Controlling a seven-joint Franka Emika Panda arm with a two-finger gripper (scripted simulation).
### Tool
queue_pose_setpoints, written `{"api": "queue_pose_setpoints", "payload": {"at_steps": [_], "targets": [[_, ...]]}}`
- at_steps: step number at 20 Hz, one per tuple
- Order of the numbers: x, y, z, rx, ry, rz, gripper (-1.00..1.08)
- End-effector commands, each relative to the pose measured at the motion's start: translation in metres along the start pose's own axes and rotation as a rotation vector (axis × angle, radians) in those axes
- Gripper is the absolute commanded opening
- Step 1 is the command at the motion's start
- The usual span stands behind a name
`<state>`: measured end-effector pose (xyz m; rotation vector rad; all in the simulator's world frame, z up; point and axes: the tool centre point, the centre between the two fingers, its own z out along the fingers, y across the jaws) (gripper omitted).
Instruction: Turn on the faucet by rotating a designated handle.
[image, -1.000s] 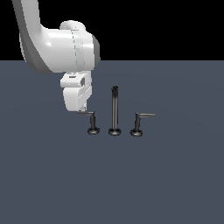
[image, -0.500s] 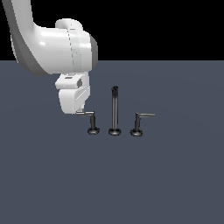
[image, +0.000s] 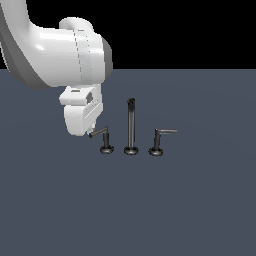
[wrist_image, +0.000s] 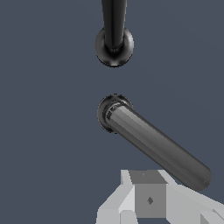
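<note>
Exterior view: handle (image: 100, 133) arm angles down-left toward claw (image: 90, 131).

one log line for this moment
pincer at handle arm tip | jaw state unclear | spout untouched | second lever untouched

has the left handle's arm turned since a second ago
Yes. Measured against the fixed spout post, the handle arm now tilts downward at its tip, pushed by the pincer.

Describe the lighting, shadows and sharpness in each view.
Exterior view: flat, even render; the faucet casts no visible shadow on the grey floor, black band above. Wrist view: sharp, soft highlight streaks along the handle; the gripper is cropped at the edge.
</note>
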<state>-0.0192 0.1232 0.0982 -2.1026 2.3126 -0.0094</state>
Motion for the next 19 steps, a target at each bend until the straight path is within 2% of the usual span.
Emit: {"api": "queue_pose_setpoints", "payload": {"at_steps": [1,4,5,19], "targets": [[0.001,0.016,0.000,-0.014,0.007,-0.008,-1.00],[0.002,0.023,0.000,-0.015,0.008,-0.009,-1.00],[0.000,0.016,0.000,-0.008,0.002,-0.008,-1.00],[0.043,0.042,-0.001,-0.015,0.007,-0.009,-1.00]]}}
